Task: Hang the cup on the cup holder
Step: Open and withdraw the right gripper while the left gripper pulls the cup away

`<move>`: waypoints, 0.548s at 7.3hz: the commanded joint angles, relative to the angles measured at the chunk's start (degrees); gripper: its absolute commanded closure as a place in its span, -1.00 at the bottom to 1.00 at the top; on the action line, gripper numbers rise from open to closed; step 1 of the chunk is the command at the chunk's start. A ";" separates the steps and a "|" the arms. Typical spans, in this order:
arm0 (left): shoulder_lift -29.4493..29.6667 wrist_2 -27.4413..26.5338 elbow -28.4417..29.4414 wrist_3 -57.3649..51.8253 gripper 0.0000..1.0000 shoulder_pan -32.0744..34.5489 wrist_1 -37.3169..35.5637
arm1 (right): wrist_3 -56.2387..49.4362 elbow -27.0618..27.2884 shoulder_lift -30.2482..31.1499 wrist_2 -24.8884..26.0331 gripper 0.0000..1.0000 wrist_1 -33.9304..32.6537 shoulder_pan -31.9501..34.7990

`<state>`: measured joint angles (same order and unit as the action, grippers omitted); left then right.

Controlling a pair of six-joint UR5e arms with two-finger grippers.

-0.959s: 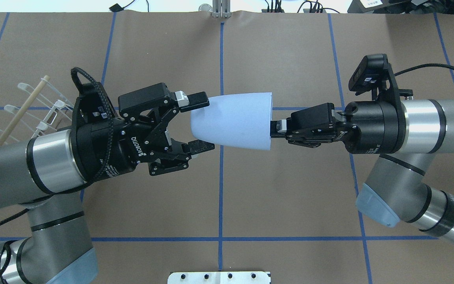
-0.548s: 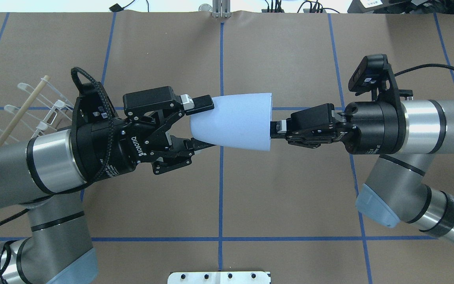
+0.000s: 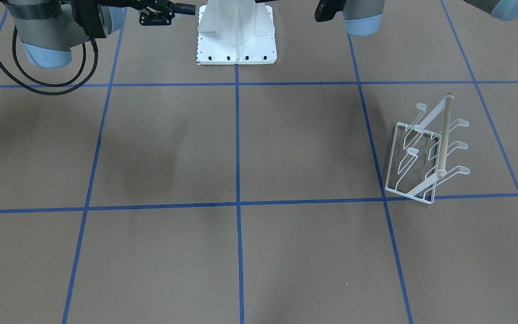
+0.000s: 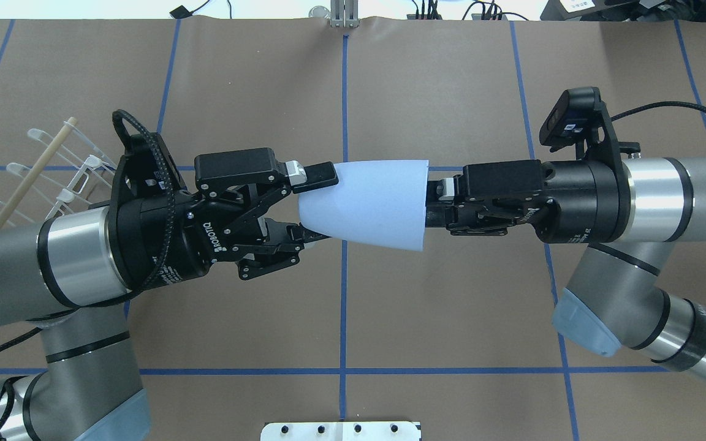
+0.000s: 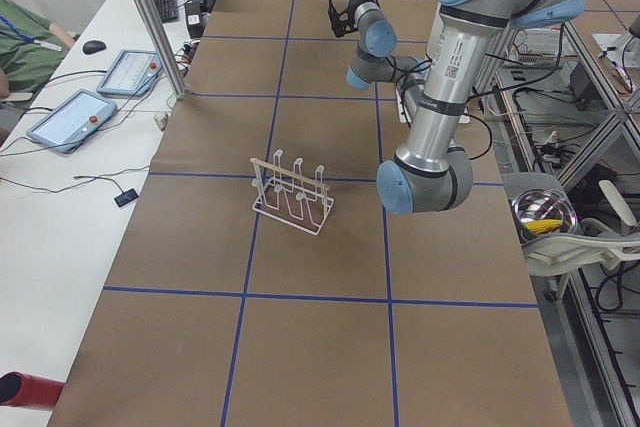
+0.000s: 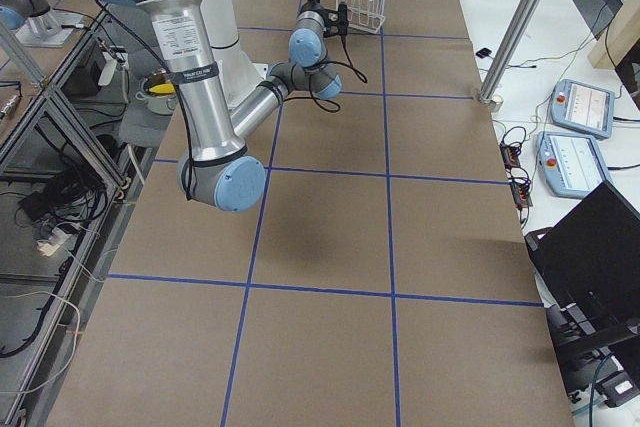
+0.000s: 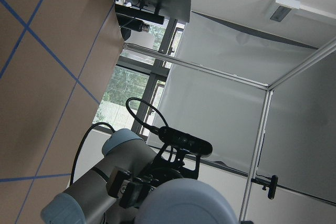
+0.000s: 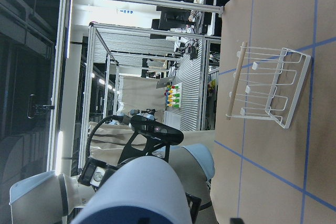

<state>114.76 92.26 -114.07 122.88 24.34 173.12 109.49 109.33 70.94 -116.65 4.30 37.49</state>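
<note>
Left gripper point(image 4: 325, 203) is clamped across the narrow closed end of the cup point(image 4: 371, 202). Right gripper point(image 4: 431, 202) is letting go of the rim wall at the open mouth. The cup is held level in the air, well apart from the cup holder point(image 3: 444, 135), on the robot's right of it. Left grip to be confirmed firm before the right moves away. Mouth to be kept clear for a prong point(image 3: 464, 169).
</note>
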 commanded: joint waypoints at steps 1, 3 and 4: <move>-0.58 2.11 -0.72 -0.01 1.00 0.10 -0.33 | 0.02 0.18 0.16 -0.24 -1.00 -0.43 0.56; -0.67 3.71 -0.63 -0.80 1.00 3.85 -1.82 | -0.33 -0.43 2.87 -0.77 -1.00 -0.52 3.71; -1.98 4.50 -0.20 -0.80 1.00 7.88 -2.09 | -0.50 -0.87 5.32 -0.77 -1.00 -0.43 5.64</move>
<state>113.83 95.89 -114.61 122.19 28.19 171.53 109.17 108.90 73.69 -117.33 3.73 40.95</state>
